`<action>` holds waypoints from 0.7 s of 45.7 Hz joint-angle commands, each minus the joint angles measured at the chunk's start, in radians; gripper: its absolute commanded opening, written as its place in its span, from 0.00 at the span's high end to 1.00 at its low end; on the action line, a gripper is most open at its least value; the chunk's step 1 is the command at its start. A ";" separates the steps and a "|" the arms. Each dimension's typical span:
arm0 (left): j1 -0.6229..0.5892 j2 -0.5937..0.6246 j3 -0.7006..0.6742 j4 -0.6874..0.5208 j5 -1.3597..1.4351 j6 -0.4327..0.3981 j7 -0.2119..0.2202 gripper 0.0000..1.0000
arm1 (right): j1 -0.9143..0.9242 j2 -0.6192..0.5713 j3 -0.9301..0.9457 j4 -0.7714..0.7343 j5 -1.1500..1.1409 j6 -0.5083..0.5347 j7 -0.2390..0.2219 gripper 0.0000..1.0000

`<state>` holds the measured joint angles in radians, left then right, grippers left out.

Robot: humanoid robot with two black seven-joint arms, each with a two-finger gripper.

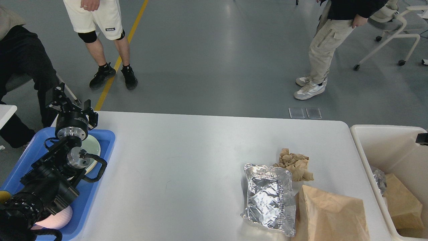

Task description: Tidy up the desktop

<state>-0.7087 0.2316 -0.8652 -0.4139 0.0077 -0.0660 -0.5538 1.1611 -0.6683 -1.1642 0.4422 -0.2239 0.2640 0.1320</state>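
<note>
Nearest the lower edge, a stiff brown paper bag (329,216) lies flat on the desktop (187,157), its creased kraft surface running off the bottom of the view. Touching its left side is a crinkled foil container (269,197), roughly rectangular with a rolled rim and a bright, wrinkled skin. Just beyond it, and touching its far right corner, sits a crumpled wad of brown paper (295,164), all folds and points. The desktop itself is a smooth white slab with rounded corners that fills the middle of the view; its left and centre stretch is bare and glossy, broad open room between the litter and the blue plastic tray (107,140) at the left edge. The tray holds a pale round plate (93,147) and, lower down, a pinkish rounded dish (57,219), mostly hidden by the arm. The left gripper (68,105) hangs over the tray's far end, black and angular; its fingers appear spread with nothing between them, though it is small and dark. At the right, a cream bin (378,147) stands beside the table edge with brown paper and foil inside. A dark tip at the right border may be the right gripper (422,138); its fingers cannot be told.
</note>
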 commanded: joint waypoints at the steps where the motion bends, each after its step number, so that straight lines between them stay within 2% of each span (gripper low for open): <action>1: 0.000 0.000 0.000 0.000 0.000 0.000 0.000 0.04 | 0.040 -0.008 -0.005 0.018 -0.003 0.026 0.000 0.00; 21: 0.000 0.000 0.000 0.000 0.000 0.000 0.000 0.04 | 0.382 -0.060 -0.095 0.081 -0.020 0.372 0.000 0.00; 32: 0.000 0.000 0.000 0.000 0.000 0.000 0.000 0.04 | 0.658 -0.050 -0.219 0.228 -0.021 0.458 0.000 0.00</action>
<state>-0.7087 0.2316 -0.8652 -0.4141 0.0077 -0.0660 -0.5538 1.6983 -0.7290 -1.3338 0.6003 -0.2453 0.6882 0.1318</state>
